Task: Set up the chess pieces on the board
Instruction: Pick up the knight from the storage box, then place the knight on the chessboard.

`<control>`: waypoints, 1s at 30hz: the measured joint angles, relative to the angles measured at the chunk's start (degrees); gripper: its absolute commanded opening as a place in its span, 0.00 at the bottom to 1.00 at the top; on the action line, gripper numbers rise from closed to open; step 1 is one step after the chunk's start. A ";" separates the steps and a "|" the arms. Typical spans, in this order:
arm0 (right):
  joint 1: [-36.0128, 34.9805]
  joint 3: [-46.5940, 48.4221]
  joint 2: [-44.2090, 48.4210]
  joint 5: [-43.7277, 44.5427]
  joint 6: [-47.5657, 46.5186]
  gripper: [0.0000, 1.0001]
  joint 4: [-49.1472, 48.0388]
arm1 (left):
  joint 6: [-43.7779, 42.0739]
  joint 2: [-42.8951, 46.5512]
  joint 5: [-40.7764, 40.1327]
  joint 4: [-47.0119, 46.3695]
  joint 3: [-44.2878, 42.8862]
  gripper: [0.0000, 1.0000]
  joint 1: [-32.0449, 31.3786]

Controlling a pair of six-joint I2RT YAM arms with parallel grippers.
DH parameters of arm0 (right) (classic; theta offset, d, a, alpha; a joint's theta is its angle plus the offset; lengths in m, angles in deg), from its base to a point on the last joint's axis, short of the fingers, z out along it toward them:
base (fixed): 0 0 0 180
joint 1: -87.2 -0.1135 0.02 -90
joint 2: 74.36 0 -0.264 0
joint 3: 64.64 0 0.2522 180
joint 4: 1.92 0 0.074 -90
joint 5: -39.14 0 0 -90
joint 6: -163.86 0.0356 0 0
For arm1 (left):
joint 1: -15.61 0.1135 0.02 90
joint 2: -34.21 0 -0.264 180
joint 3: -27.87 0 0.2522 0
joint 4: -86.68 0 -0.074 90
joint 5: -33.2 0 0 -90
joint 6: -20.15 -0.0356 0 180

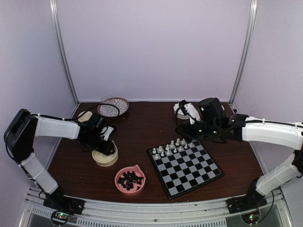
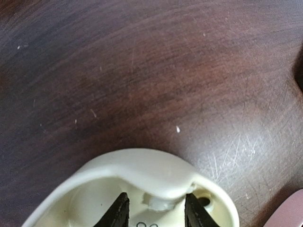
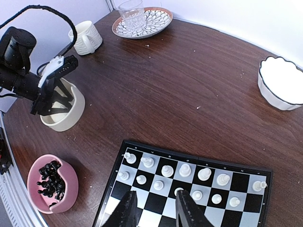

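Your left fingers (image 2: 118,215) sit parted around a white piece (image 2: 158,203) down in the cream bowl (image 2: 142,165), your right fingers (image 3: 127,210) hang apart and empty over the board (image 1: 189,172), where the white chessmen (image 3: 185,169) nearly fill two rows while the black pieces (image 3: 49,182) wait in the pink bowl (image 3: 70,189).

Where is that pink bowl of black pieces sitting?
In the top view, the pink bowl sits near the front table edge, between the cream bowl at left and the board at right.
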 measured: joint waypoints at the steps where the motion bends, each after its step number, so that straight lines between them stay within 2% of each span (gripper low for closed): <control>1: 0.00 0.00 0.00 0.00 0.00 0.30 -0.04 | 0.00 -0.44 0.04 -0.07 -0.42 0.36 0.00; 9: 0.00 0.00 0.00 0.00 0.00 0.30 -0.09 | 0.13 -2.27 1.16 -0.59 -2.01 0.08 -0.02; 16: 0.00 -0.33 0.00 0.00 0.09 0.29 -0.48 | 0.02 -1.27 1.57 0.07 -1.73 0.07 -0.02; 26: 0.00 -2.16 0.85 -0.04 -0.07 0.29 -1.97 | 0.42 9.62 2.84 0.66 0.81 0.06 -0.07; 30: 0.00 -3.45 2.21 -0.04 -0.09 0.29 -3.08 | 0.85 11.23 5.07 0.55 0.81 0.07 -0.33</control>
